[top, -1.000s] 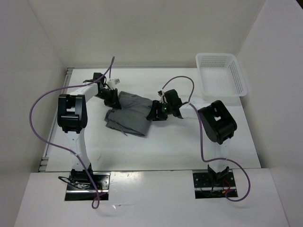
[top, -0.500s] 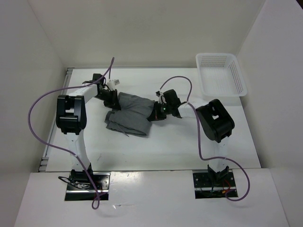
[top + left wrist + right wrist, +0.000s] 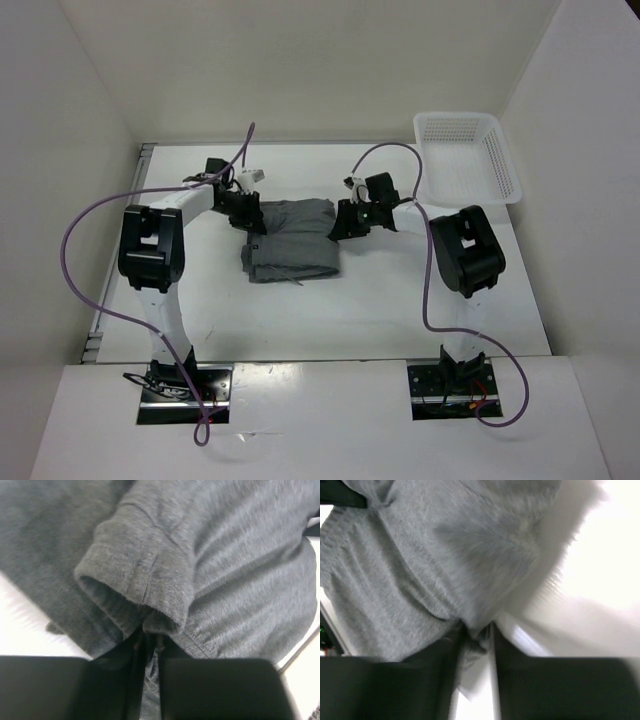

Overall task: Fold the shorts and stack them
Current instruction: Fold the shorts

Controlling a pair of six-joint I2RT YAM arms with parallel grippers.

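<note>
**Both grippers pinch the grey shorts at mid-table**

The shorts [image 3: 292, 245] lie in the middle of the white table [image 3: 400, 310], a little left of centre. They are bunched into a rough rectangle with more than one layer showing. The far edge runs between the two arms, and the near part lies flat on the table.

The left gripper [image 3: 252, 217] sits at the middle of the left edge of the cloth. In the left wrist view its two dark fingers [image 3: 200, 687] stand almost together. A fold of grey fabric is caught in the narrow slit between them, so this pincer is pinching the shorts. Just above the fingers a thick rolled hem [image 3: 135, 585] curls outward, with a dark hollow under it.

The right gripper [image 3: 342, 224] is at the middle of the right edge, touching the cloth. In the right wrist view the fabric is blurred, but a tuck of it goes down into the thin gap between the fingers [image 3: 545, 687]. This pincer is also pressed onto the shorts. Bare white table shows to the right of the cloth there.

A white perforated basket [image 3: 505, 165] stands at the far right corner of the table, well apart from the shorts. A purple cable [image 3: 75, 225] loops out from each arm.
</note>
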